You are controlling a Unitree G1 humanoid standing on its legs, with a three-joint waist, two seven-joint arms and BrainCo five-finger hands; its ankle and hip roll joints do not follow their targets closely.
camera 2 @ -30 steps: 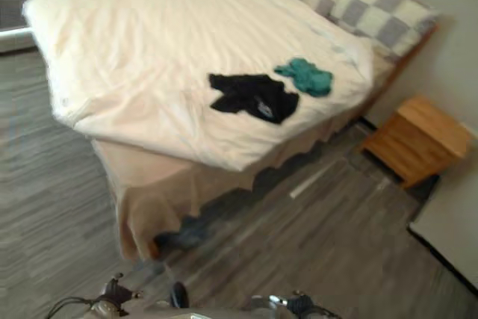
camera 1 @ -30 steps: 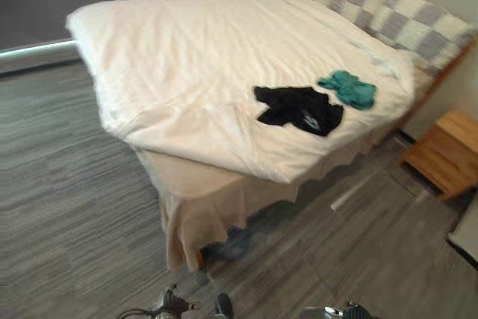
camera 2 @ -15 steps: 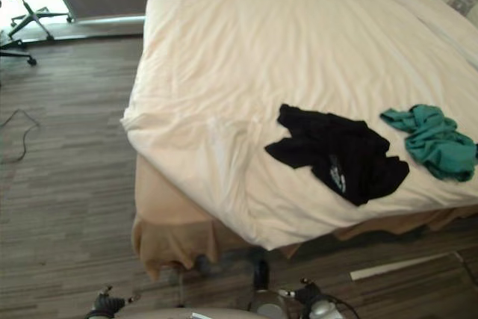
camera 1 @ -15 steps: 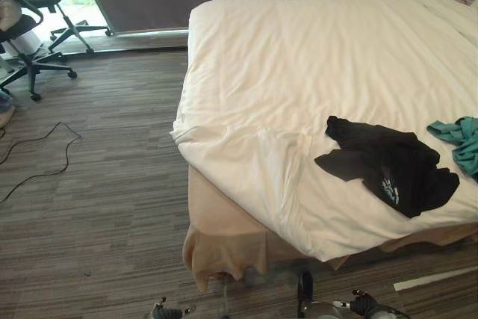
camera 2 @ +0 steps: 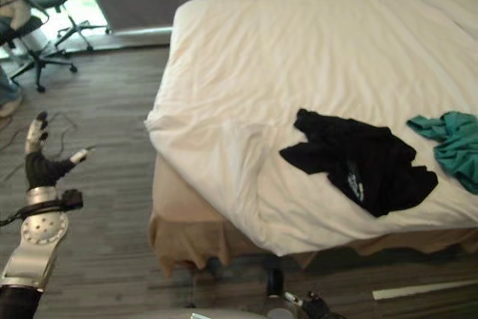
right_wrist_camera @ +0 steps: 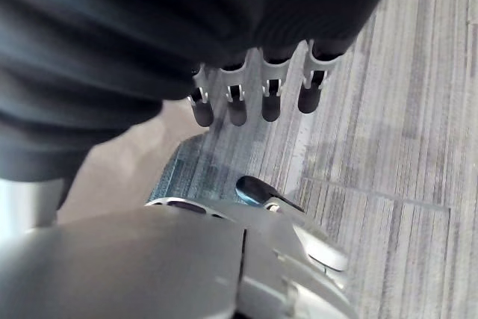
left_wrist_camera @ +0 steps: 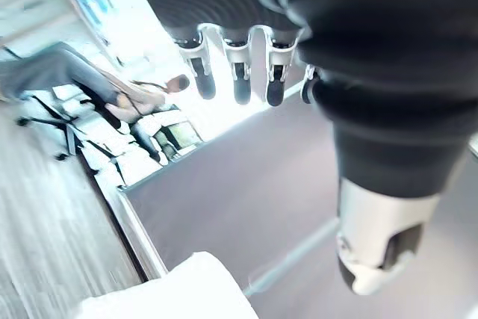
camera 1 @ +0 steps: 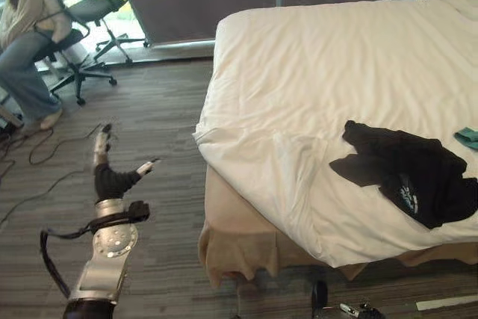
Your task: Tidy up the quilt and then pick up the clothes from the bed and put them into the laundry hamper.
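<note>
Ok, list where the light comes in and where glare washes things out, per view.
Left eye view: daylight enters behind the office chair, glaring on the floor there; the quilt is evenly lit. Left wrist view: the window past the left hand is washed out white. Right wrist view: the right hand is in shade, the floor softly lit.

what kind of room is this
Probably a bedroom that doubles as a workspace or test room: a bed under a white quilt with a black garment and a teal one on it, plus office chairs by the window.
</note>
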